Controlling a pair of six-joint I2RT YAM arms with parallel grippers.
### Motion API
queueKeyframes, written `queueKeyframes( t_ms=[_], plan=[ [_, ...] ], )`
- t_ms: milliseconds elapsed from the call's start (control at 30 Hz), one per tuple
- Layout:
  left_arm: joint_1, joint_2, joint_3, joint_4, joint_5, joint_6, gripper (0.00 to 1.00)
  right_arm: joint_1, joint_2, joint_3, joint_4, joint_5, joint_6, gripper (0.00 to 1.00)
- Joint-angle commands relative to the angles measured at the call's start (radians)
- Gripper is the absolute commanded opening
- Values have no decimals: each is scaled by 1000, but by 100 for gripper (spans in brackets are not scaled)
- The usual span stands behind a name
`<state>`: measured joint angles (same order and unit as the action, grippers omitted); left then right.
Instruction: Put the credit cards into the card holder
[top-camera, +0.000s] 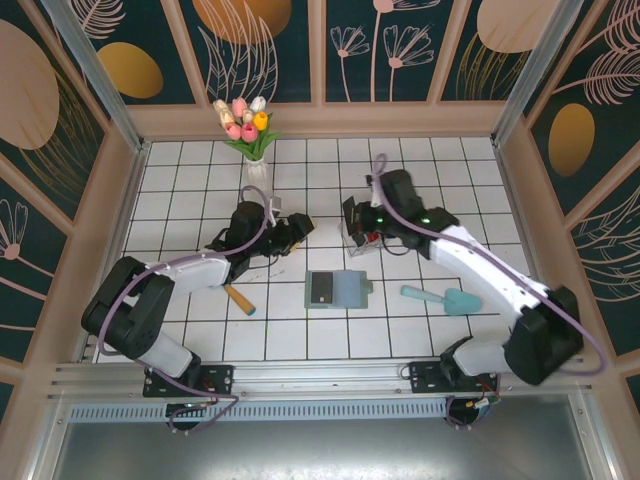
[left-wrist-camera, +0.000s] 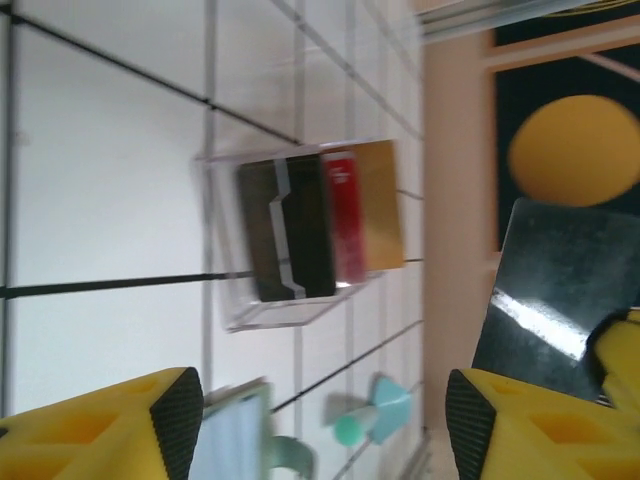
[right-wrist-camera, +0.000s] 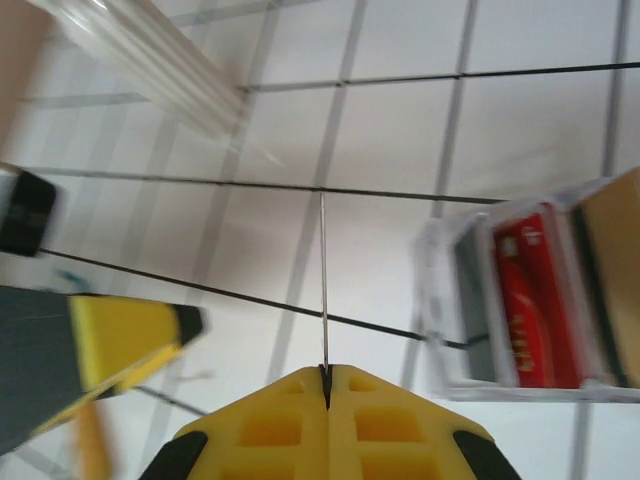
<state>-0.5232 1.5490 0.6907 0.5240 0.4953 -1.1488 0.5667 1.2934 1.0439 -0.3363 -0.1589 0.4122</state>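
My right gripper (right-wrist-camera: 325, 372) is shut on a credit card (right-wrist-camera: 323, 280) that I see edge-on as a thin line. In the left wrist view that card (left-wrist-camera: 550, 290) is a glossy dark rectangle at the right. My left gripper (left-wrist-camera: 315, 425) is open with nothing between its yellow fingers (left-wrist-camera: 110, 430). From above, the left gripper (top-camera: 297, 228) and right gripper (top-camera: 350, 216) face each other closely. More credit cards (left-wrist-camera: 320, 225), dark, red and tan, stand in a clear box (top-camera: 365, 240). The sage card holder (top-camera: 345, 290) lies open below them, a dark card (top-camera: 322, 289) on its left half.
A teal scoop (top-camera: 445, 297) lies right of the card holder. A wooden-handled tool (top-camera: 240, 298) lies to its left. A vase of tulips (top-camera: 250, 135) stands at the back. The left arm's yellow finger (right-wrist-camera: 120, 340) shows at the left of the right wrist view.
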Motion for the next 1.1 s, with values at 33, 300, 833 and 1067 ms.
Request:
queueKeyframes(
  t_ms=[33, 300, 833, 1067],
  plan=[
    [2, -11, -11, 321, 157, -117, 69, -63, -77, -98, 237, -382, 145, 0],
    [-5, 38, -19, 631, 272, -255, 69, -104, -101, -209, 445, -547, 295, 1],
    [-43, 6, -41, 560, 291, -213, 27, -116, -110, -377, 626, -497, 482, 2],
    [-65, -26, -79, 517, 267, -184, 21, -110, -143, -492, 747, -450, 610, 2]
  ],
)
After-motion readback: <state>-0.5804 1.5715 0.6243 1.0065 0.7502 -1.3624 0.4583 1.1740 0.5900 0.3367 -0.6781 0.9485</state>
